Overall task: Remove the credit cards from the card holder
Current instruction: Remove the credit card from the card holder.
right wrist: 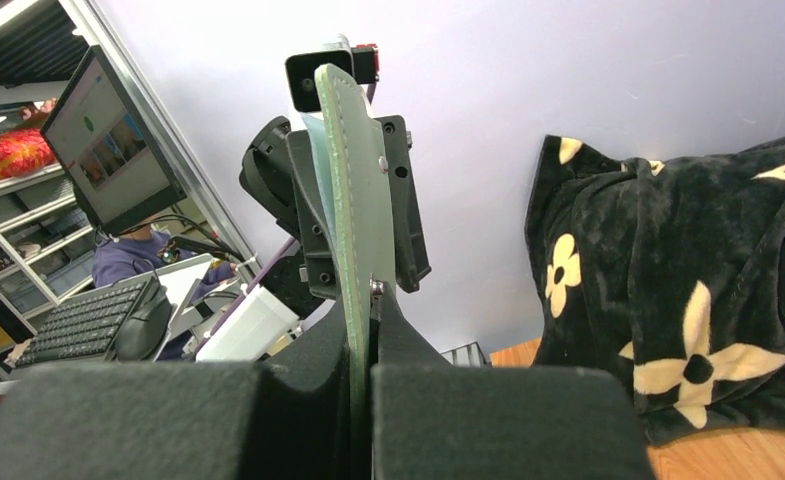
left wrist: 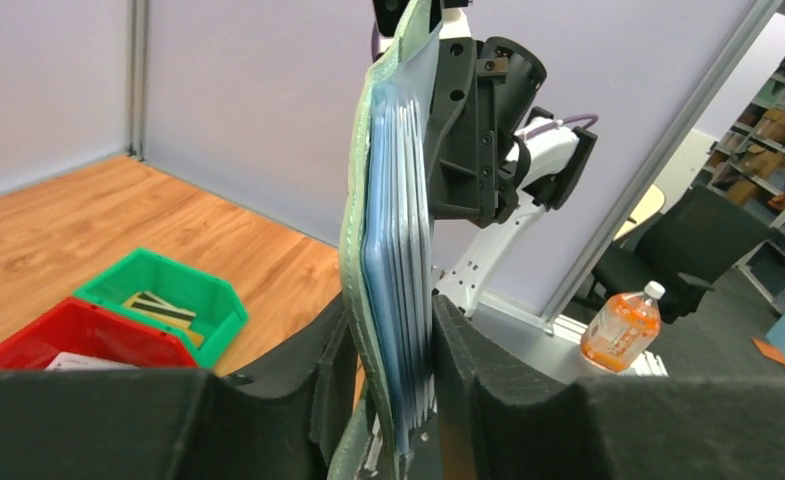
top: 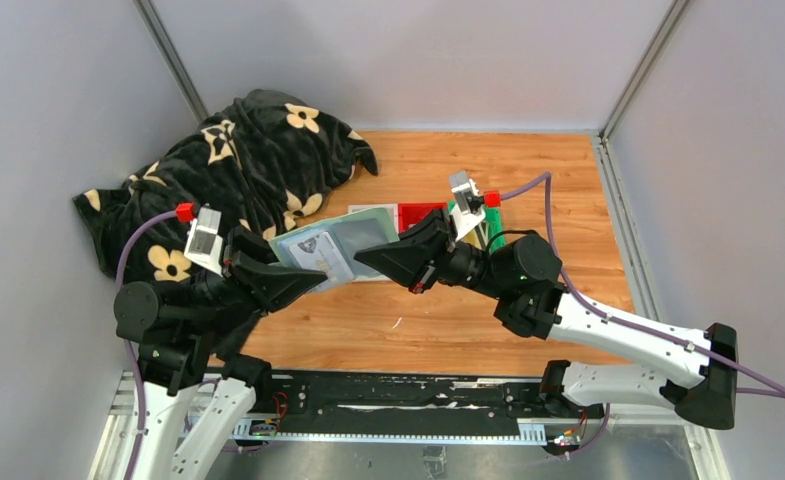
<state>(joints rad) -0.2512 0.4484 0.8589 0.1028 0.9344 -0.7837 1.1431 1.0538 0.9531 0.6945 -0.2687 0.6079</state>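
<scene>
Card holder [top: 353, 240] edge-on at wrists, open overhead.

card holder [top: 340, 246] centre, blanket [top: 258, 160] back-L, trays [top: 420, 211] just behind-R

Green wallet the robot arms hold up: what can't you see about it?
Top view: the sage-green folding card holder is too small to count cards inside.
Left wrist view: it stands edge-on, so slot faces are hidden.
Right wrist view: edge-on too; black right jaws cover its lower end.
</scene>
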